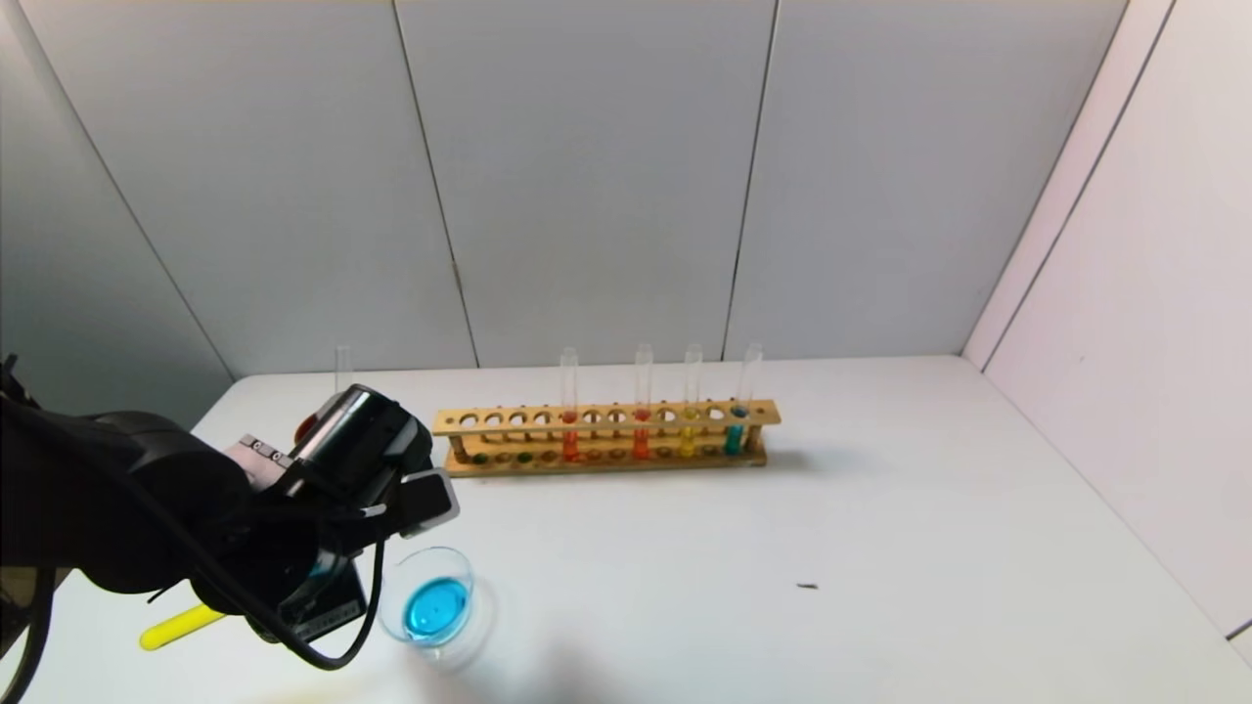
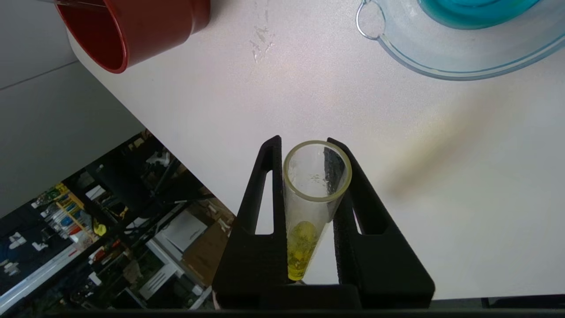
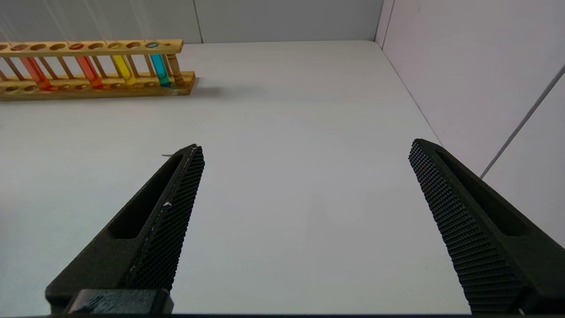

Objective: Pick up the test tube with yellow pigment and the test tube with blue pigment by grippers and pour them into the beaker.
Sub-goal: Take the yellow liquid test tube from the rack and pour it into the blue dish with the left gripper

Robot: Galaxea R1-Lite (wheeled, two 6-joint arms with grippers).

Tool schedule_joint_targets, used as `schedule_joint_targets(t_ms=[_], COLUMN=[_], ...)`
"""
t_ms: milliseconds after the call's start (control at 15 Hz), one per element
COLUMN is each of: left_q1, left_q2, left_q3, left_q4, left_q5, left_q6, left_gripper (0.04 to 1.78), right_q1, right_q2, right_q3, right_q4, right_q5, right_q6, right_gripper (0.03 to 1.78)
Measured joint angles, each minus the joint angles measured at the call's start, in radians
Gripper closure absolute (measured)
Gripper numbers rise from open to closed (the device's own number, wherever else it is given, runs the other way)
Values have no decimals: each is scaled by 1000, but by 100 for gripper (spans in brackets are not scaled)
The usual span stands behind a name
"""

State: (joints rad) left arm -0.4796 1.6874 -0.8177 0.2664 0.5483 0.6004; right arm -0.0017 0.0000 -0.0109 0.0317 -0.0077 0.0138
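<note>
Left tool clamps the yellow tube nearly level, mouth aimed toward the beaker of blue liquid just beside it on the surface. Right tool gapes wide, holding nothing.

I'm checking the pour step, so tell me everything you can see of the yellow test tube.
The test tube with yellow pigment is a slim, clear glass tube with a round open mouth and rounded bottom. A little lemon-yellow liquid sits in its closed end. The left gripper is shut on it, one black finger on each side. In the head view it lies tilted, near level, above the table's near left edge, its yellow end sticking out left of the gripper, its mouth towards the beaker, not yet over it.
</note>
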Motion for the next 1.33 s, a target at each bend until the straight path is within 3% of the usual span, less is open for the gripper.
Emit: schedule_joint_targets(t_ms=[867,1333], left_q1=[-56,-67], left_q2=[182,240], left_q3=[-164,-200], left_q4=[254,310], left_q5=[70,104], left_q6=[15,15], left_gripper=[148,148], right_q1=[0,0], right_q2=[0,0], right_q3=[0,0], right_q4=[0,0], right_q5=[0,0], right_q6=[0,0], right_gripper=[11,11])
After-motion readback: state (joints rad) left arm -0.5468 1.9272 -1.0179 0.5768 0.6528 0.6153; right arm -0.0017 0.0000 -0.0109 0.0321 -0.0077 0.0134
